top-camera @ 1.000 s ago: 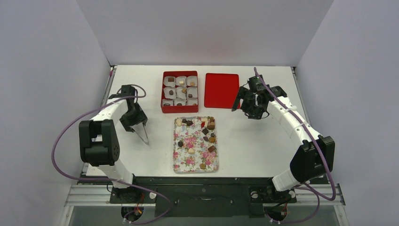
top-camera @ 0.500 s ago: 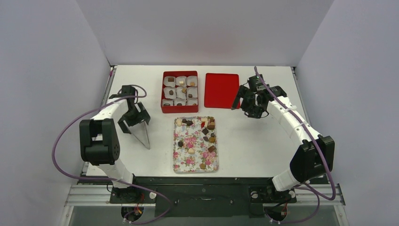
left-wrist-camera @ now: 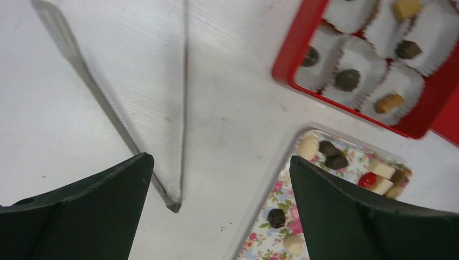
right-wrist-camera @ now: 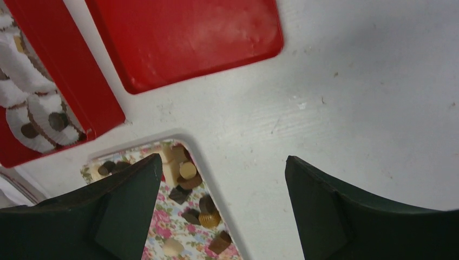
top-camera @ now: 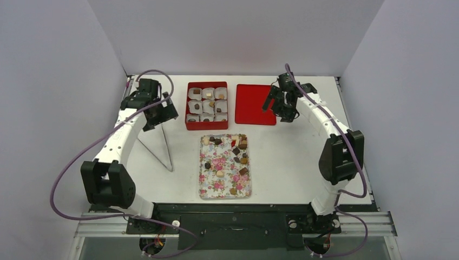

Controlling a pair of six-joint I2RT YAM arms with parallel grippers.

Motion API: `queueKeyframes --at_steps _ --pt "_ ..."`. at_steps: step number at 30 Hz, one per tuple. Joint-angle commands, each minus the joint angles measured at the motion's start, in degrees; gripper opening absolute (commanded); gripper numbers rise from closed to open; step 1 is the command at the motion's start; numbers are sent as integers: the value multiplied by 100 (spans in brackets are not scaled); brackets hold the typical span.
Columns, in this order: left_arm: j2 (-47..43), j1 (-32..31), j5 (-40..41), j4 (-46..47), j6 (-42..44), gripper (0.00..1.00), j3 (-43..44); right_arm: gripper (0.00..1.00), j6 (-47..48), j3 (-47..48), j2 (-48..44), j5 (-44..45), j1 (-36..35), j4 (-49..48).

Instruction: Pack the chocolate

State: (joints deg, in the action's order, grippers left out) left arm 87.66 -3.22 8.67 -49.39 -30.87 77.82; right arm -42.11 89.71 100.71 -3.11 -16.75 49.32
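L pincer [left-wrist-camera: 219, 211], R pincer [right-wrist-camera: 222, 211]: wide, empty. Small brown/tan chocolate pcs [top-camera: 243, 160] on floral-print tray [top-camera: 214, 187], some in white paper cups [left-wrist-camera: 362, 59] of red box [top-camera: 188, 105]. Thin metal tongs [left-wrist-camera: 108, 108], partly in R wrist view, lie apart from tray's left edge.

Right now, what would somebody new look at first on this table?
The flowery tray in the middle, dotted with brown and cream chocolates. Behind it sits a bright red box of white paper cups, with a flat red lid beside it on the right. Metal tongs lie on the left.
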Motion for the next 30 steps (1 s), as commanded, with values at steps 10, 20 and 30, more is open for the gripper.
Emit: queueKeyframes --at_steps 10,20,30 --pt "-201 -1745 -260 -322 -140 98 1114 73 8 2111 2105 648 530 -109" --pt "-361 -1905 -512 -470 -24 99 1076 69 538 2705 3009 884 699 -29" --pt "-516 -2001 -609 -472 25 99 797 56 558 2899 3543 762 583 -93"
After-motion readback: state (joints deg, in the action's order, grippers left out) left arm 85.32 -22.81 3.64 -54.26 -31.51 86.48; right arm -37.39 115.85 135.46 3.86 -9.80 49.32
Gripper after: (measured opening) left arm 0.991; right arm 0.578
